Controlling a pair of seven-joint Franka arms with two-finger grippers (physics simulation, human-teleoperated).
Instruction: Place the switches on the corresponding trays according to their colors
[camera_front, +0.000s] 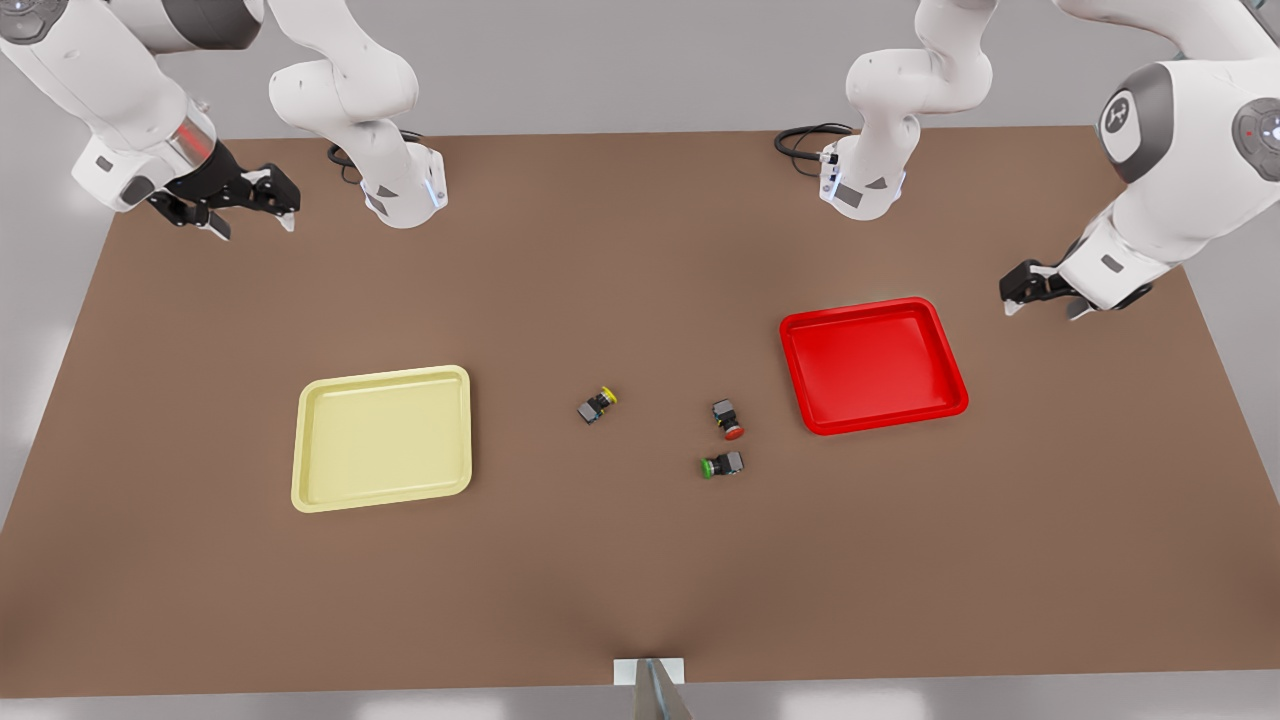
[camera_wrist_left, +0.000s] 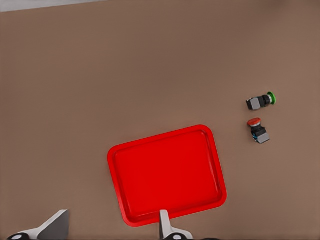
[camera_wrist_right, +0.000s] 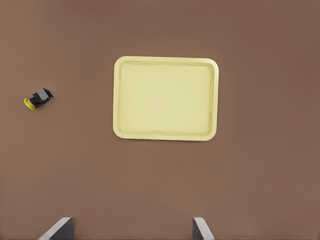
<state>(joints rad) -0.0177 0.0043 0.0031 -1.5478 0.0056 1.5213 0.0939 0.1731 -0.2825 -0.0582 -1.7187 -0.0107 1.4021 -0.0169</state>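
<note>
The yellow-capped switch (camera_front: 597, 404) (camera_wrist_right: 37, 98) lies on its side mid-table, to the right of the pale yellow tray (camera_front: 380, 440) (camera_wrist_right: 165, 97) in the front view. The red-capped switch (camera_front: 728, 418) (camera_wrist_left: 257, 130) lies just left of the red tray (camera_front: 870, 365) (camera_wrist_left: 167, 175). Both trays hold nothing. My left gripper (camera_front: 1040, 305) (camera_wrist_left: 111, 220) hovers open beyond the red tray at the front view's right. My right gripper (camera_front: 253, 225) (camera_wrist_right: 131, 225) hangs open above the table's far corner at the front view's left, behind the yellow tray.
A green-capped switch (camera_front: 722, 465) (camera_wrist_left: 261, 101) lies close to the red-capped one, on the near side. Two arm bases (camera_front: 405, 195) (camera_front: 865, 185) with black cables stand at the table's back edge. A small white bracket (camera_front: 650, 672) sits at the front edge.
</note>
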